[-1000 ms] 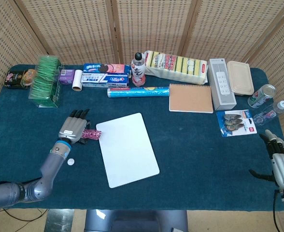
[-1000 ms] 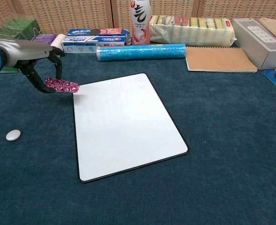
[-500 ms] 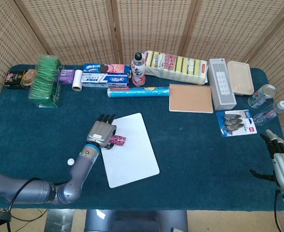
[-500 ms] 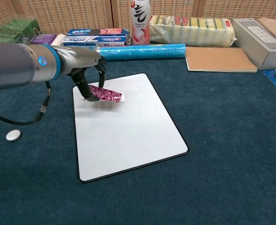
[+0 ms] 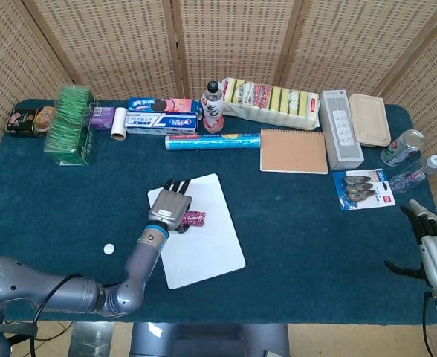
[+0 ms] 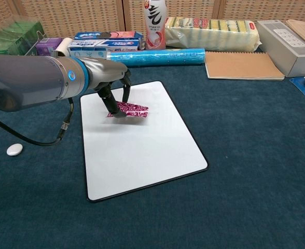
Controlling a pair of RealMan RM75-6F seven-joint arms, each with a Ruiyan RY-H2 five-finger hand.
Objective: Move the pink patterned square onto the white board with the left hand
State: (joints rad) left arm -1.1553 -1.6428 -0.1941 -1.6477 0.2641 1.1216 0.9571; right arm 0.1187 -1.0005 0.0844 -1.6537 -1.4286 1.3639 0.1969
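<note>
The pink patterned square [image 5: 195,218] [image 6: 132,109] is pinched in my left hand [image 5: 172,207] [image 6: 113,89], over the upper part of the white board [image 5: 204,245] [image 6: 142,150]. In the chest view the square sits low against the board surface; whether it touches I cannot tell. My right hand [image 5: 435,251] hangs at the table's right front corner, fingers apart, holding nothing.
A small white disc [image 5: 108,249] [image 6: 14,149] lies left of the board. Along the back stand a blue roll [image 6: 156,56], a bottle [image 5: 213,108], a notebook [image 5: 293,151], boxes and sponges. A green holder [image 5: 71,123] sits far left, cans and packets at the right.
My left hand has carried the square rightward, from the board's left edge to above the board's upper middle, and lowered it. The right hand has not moved.
</note>
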